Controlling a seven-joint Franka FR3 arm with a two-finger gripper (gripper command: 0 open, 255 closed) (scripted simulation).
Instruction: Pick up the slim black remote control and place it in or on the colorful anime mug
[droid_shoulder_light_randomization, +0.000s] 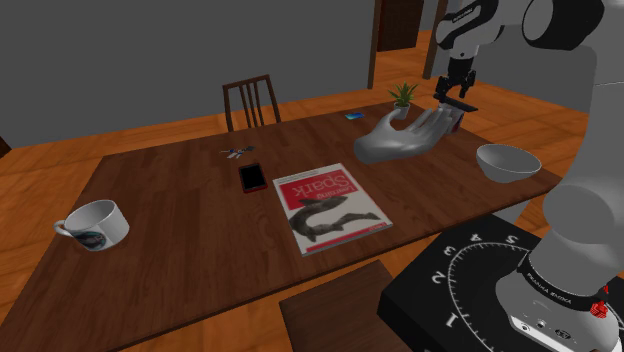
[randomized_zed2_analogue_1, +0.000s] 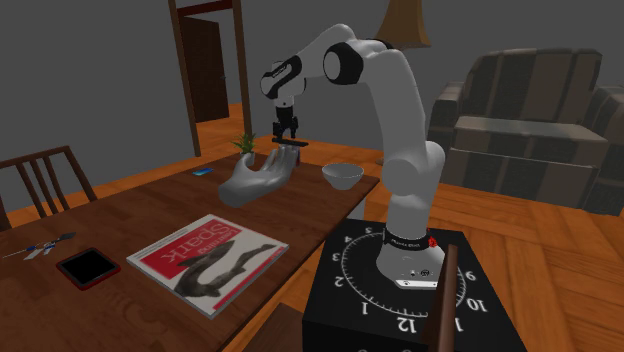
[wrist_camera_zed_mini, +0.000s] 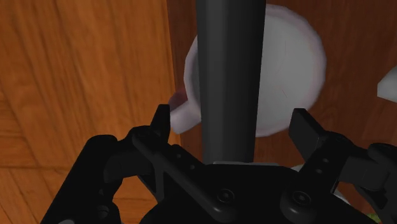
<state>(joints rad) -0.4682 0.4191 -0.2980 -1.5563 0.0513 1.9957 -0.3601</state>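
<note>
Wooden table (droid_shoulder_light_randomization: 180, 205), grey walls (droid_shoulder_light_randomization: 150, 50), wood floor (droid_shoulder_light_randomization: 30, 172), end effector (wrist_camera_zed_mini: 230, 116) spread astride black remote (wrist_camera_zed_mini: 230, 70)

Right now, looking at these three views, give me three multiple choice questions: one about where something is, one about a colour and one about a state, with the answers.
1. Where does the white bowl sit?
A) on the floor
B) at the shoulder view's right end of the table, near the stand
C) on a chair seat

2. What colour is the frame of the phone?
A) red
B) blue
C) green

3. How does the mug stand?
A) on its side
B) upside down
C) upright, mouth up

Answers:
1 B, the bowl is by the table edge next to the stand.
2 A, a red border rings its dark screen.
3 C, its open rim faces up, with the handle at its side.
</note>
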